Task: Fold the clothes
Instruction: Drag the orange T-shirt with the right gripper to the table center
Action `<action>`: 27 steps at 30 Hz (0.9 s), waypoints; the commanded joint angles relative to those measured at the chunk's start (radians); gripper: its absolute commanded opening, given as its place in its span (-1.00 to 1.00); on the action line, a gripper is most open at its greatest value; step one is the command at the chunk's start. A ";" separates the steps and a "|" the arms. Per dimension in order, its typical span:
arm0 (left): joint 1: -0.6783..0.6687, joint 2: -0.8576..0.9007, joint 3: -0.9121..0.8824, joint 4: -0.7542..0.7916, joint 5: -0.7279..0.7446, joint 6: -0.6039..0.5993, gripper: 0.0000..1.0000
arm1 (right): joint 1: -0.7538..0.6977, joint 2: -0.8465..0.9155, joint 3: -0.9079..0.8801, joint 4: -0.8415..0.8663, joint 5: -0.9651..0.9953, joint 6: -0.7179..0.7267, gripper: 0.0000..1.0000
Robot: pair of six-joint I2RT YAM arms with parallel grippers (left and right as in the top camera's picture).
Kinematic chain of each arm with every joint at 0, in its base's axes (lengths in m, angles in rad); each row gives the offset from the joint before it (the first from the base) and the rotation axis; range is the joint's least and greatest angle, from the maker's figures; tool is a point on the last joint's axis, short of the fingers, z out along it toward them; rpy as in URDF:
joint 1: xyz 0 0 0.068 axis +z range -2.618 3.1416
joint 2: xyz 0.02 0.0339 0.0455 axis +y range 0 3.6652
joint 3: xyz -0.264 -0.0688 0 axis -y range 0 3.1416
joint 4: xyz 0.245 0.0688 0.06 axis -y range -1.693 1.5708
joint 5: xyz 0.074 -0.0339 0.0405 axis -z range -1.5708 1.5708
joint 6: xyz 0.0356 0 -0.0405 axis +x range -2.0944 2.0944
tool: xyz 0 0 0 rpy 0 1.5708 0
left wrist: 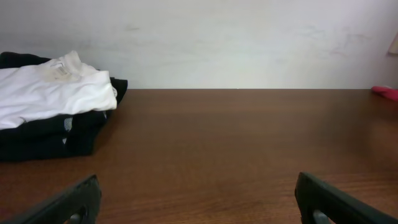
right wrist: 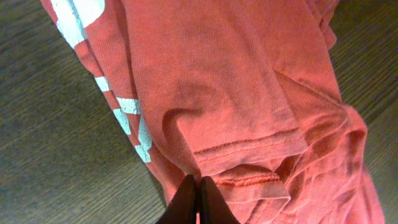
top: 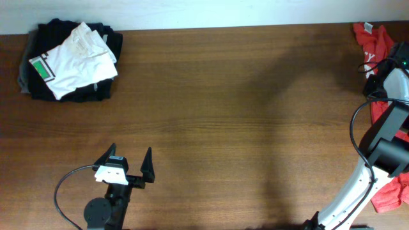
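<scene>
The clothes, a red-orange T-shirt (top: 372,38) with white lettering, lie bunched at the table's far right edge, partly under my right arm (top: 388,124). In the right wrist view the T-shirt (right wrist: 236,81) runs through the middle of the frame, its sleeve hem crossing just above my right gripper (right wrist: 199,182). That gripper is shut, pinching a fold of the red fabric by the hem. My left gripper (top: 131,152) stands open near the front left, far from the shirt, with only bare wood between its fingers (left wrist: 81,199). A sliver of the shirt (left wrist: 385,92) shows at the right edge of the left wrist view.
A white garment with a green patch (top: 73,61) lies on folded black garments (top: 38,86) at the back left corner, also seen as a stack (left wrist: 50,106) in the left wrist view. The wooden table (top: 230,108) ends at a white wall behind.
</scene>
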 commanded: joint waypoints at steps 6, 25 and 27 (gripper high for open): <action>-0.004 -0.006 -0.006 0.000 -0.006 0.005 0.99 | 0.007 -0.101 0.088 -0.050 0.014 0.076 -0.92; -0.004 -0.006 -0.006 -0.001 -0.006 0.005 0.98 | 0.714 -0.349 0.214 -0.044 -0.293 0.088 -0.92; -0.004 -0.006 -0.006 -0.001 -0.006 0.005 0.98 | 0.848 -0.336 0.214 -0.007 -0.297 0.095 -0.92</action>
